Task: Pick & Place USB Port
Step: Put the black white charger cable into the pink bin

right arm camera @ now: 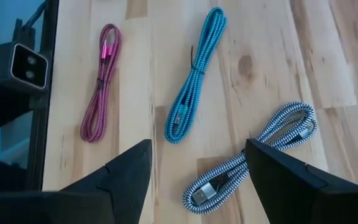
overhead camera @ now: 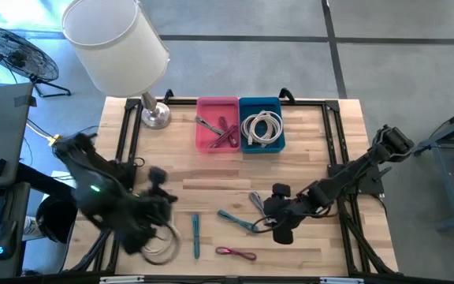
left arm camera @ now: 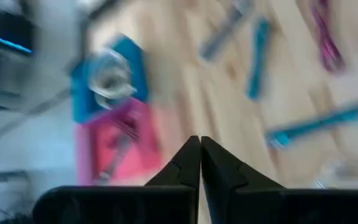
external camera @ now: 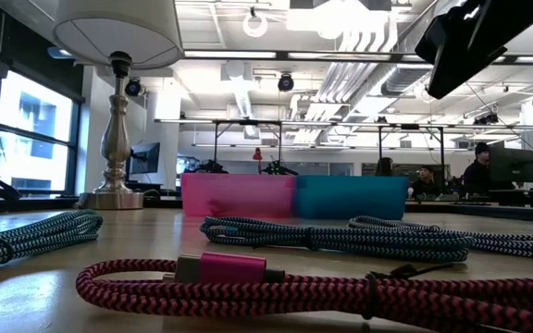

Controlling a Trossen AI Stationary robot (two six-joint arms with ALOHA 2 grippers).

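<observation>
My right hand [right arm camera: 194, 171] spread apart over grey braided cable [right arm camera: 253, 155] on desk [right arm camera: 328, 56]. Left hand [left arm camera: 199, 163] pinched together, empty, view blurred.

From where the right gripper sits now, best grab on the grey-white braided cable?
Take the grey-white cable across its bundled middle, coming straight down from above. It lies flat on the table as a long folded bundle, so its narrow width fits between open fingers. The right gripper is open and roughly over it already. The teal cable lies apart, leaving finger room, likely enough.
</observation>
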